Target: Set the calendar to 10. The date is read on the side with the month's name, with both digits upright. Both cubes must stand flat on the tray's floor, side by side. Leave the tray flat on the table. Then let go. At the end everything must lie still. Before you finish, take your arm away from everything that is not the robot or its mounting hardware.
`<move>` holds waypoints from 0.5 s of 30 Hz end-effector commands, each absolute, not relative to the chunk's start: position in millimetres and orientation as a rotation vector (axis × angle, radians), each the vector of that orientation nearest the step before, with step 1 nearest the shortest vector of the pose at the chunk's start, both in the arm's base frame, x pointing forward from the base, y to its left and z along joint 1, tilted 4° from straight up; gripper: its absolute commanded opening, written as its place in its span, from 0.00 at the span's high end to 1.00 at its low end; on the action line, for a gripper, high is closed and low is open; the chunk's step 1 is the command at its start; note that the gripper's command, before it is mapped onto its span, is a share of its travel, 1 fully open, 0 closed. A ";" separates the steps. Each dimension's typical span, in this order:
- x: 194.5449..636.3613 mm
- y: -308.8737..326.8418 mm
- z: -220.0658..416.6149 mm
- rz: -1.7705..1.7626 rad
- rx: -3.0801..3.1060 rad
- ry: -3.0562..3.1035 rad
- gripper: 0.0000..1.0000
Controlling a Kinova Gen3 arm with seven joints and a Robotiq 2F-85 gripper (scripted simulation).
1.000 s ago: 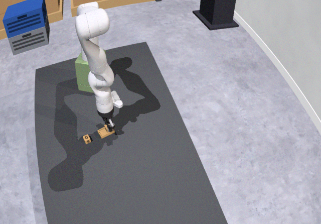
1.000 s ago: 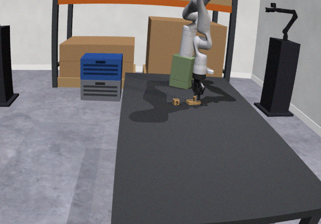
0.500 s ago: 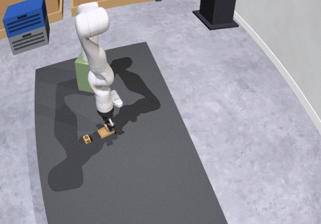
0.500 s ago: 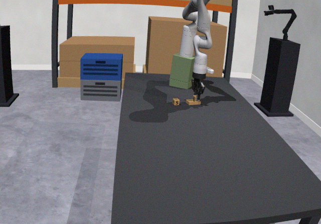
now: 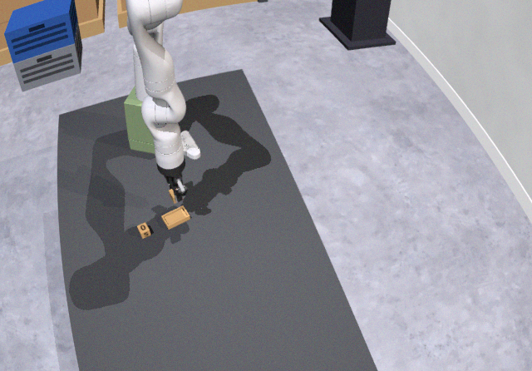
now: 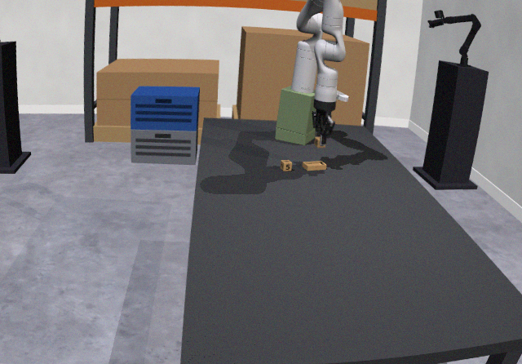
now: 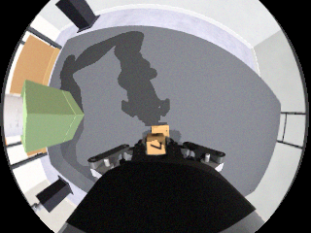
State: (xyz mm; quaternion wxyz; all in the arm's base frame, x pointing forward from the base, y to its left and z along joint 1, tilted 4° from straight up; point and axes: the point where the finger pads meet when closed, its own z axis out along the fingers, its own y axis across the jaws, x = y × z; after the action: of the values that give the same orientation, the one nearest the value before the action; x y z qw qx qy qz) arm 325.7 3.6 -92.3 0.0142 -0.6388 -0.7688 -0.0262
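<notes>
My gripper (image 5: 176, 193) (image 6: 320, 139) (image 7: 155, 141) is shut on a small wooden number cube (image 5: 172, 195) (image 6: 318, 141) (image 7: 155, 146) and holds it in the air, above and just behind the tray. The wooden tray (image 5: 175, 217) (image 6: 314, 166) lies flat on the dark table (image 5: 214, 281) (image 6: 337, 246) and holds no cube. A second wooden cube (image 5: 144, 230) (image 6: 286, 165) stands on the table to the left of the tray, apart from it. It shows a 5 in the exterior view and a 0 on top in the top view.
The arm's green base block (image 5: 137, 126) (image 6: 294, 115) (image 7: 49, 116) stands at the table's back. Cardboard boxes (image 6: 156, 82), a blue and grey crate (image 5: 42, 40) (image 6: 164, 124) and a shelf rack lie beyond the table. Black pedestals (image 5: 361, 6) (image 6: 453, 124) stand on the floor.
</notes>
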 end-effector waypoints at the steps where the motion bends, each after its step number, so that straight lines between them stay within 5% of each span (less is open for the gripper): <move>1: 333.1 3.7 -65.5 -0.099 -1.999 -2.408 0.74; 15: 335.1 3.4 -56.0 -0.104 -2.001 -2.411 0.74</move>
State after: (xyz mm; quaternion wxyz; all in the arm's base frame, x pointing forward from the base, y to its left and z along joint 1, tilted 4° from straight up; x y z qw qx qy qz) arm 334.9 2.9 -58.5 0.0037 -0.6344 -0.7723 -0.0329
